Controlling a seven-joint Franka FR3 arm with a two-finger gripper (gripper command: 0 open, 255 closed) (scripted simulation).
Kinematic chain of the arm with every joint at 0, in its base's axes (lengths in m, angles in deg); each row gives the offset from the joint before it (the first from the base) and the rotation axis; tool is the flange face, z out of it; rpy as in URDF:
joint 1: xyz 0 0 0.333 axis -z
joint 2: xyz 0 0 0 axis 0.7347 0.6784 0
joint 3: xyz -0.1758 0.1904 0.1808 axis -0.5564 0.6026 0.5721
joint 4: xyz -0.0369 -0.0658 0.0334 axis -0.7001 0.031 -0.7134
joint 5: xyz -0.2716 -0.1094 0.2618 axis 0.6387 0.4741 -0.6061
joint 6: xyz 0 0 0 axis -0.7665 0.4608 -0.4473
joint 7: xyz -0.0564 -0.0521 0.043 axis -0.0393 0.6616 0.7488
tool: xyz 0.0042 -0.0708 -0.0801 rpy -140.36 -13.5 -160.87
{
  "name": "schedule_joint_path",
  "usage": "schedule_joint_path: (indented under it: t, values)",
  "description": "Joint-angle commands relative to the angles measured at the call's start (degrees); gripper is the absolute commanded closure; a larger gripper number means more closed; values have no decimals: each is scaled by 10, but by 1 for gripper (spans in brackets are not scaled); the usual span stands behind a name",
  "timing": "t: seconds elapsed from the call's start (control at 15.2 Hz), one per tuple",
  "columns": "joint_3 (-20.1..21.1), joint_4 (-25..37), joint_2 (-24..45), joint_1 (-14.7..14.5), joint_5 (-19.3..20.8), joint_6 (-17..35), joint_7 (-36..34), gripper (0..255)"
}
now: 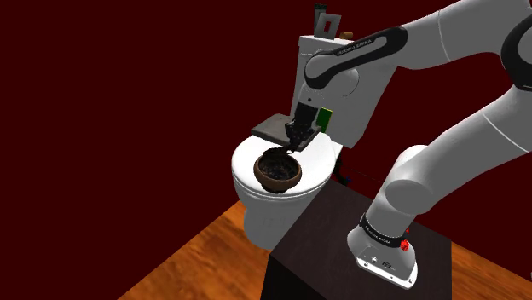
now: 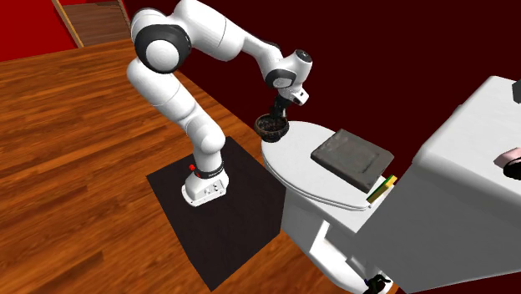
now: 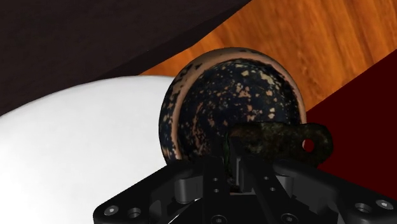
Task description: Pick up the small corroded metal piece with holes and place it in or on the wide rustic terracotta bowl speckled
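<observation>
Presently: black gripper (image 3: pixel 235 164) pinches the small dark corroded holed metal piece (image 3: pixel 280 139), close over the wide speckled brown bowl (image 3: pixel 216 89) on the white toilet lid (image 3: pixel 76 153).

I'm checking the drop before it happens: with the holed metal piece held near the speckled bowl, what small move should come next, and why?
Probably shift slightly toward the middle of the bowl before opening. The fingers clasp the metal piece, and in the wrist view its holed end reaches past the bowl's rim, so releasing now might let it clip the rim.
</observation>
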Motion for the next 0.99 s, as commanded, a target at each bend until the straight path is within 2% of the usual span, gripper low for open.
schedule_joint_path:
  t: [0.0, 0.46, 0.92]
  values:
    - [-1, -8, 10, -2, -5, 17, 7, 255]
    - [-7, -31, 47, -10, -23, 73, 33, 255]
    - [-7, -31, 47, -10, -23, 73, 33, 255]
